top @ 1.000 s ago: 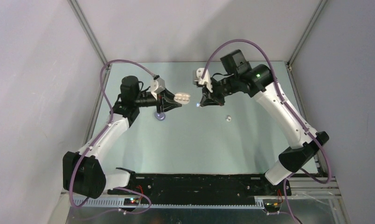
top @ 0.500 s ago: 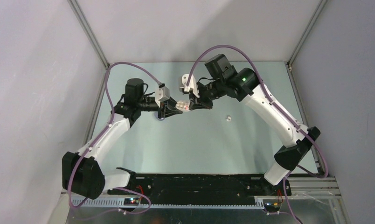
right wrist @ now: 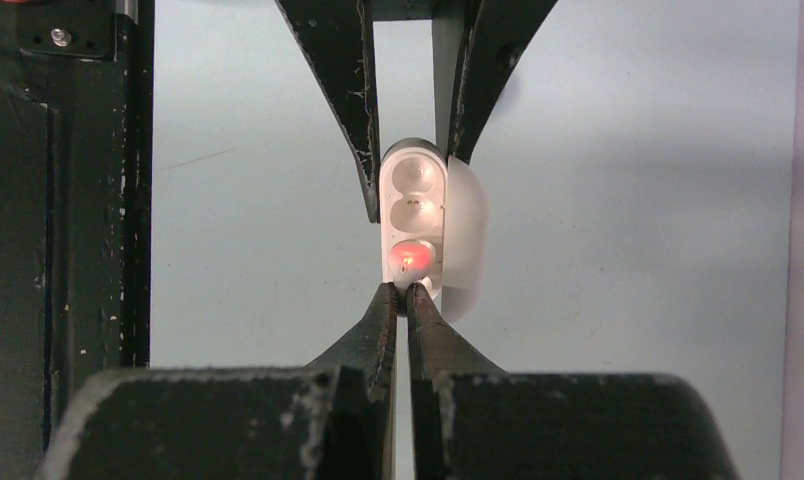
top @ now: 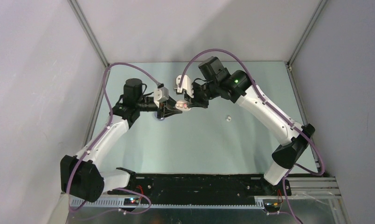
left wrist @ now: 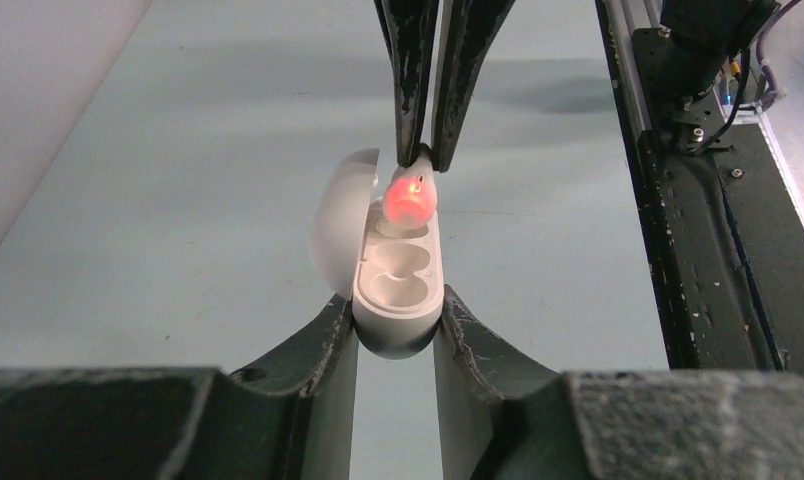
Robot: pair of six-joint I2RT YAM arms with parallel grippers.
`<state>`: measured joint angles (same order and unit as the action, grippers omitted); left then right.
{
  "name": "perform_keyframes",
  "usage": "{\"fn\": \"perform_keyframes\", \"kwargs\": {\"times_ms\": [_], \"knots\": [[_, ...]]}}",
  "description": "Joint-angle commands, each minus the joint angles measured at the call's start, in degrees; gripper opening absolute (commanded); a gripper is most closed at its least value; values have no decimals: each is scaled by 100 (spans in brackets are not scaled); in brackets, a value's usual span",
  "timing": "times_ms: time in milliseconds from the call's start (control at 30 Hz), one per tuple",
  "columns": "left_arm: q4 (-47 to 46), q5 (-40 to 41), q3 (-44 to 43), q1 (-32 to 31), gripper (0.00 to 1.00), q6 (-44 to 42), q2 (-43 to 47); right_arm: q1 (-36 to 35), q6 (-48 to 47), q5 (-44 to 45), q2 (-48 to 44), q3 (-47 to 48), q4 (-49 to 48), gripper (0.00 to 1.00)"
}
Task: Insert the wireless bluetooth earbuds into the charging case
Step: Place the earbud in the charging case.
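My left gripper [left wrist: 396, 315] is shut on the near end of the white charging case [left wrist: 398, 290], held above the table with its lid [left wrist: 336, 215] swung open to the left. The near well of the case is empty. My right gripper [left wrist: 425, 155] comes in from the far side, shut on a white earbud [left wrist: 410, 195] that glows red and sits at the case's far well. In the right wrist view the earbud [right wrist: 410, 258] lies just past my right gripper [right wrist: 406, 290], against the case [right wrist: 414, 190]. From above, both grippers [top: 174, 106] [top: 189, 103] meet at the case [top: 180, 106]. A second earbud [top: 228, 118] lies on the table.
A lilac disc [top: 161, 116] lies on the table under the left gripper, partly hidden. The black base rail [top: 199, 184] runs along the near edge. Grey walls stand on the left, right and far sides.
The right arm swung left, bringing the earbud from a gap away to the open case's far well. The left gripper drew slightly toward the near side with the case; the earbud now glows red.
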<state>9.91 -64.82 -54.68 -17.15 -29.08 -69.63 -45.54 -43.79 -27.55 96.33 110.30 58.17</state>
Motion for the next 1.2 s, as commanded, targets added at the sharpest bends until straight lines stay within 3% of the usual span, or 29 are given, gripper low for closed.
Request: {"fn": "perform_keyframes", "kwargs": {"times_ms": [0,767,1033,1167], "knots": [[-389,-150,-23,-47,0,195,194,-20,101,133,-35,-62,-179,0],[-1179,-248,230,-43,0,766,280,101,344,241,-119,-379,-513,1],[-1338,-179,315,-39,0,913,272,219,456,372,-386,-411,-559,27],[-1333,-87,297,-28,0,979,231,205,416,287,-664,-354,-388,33]]}}
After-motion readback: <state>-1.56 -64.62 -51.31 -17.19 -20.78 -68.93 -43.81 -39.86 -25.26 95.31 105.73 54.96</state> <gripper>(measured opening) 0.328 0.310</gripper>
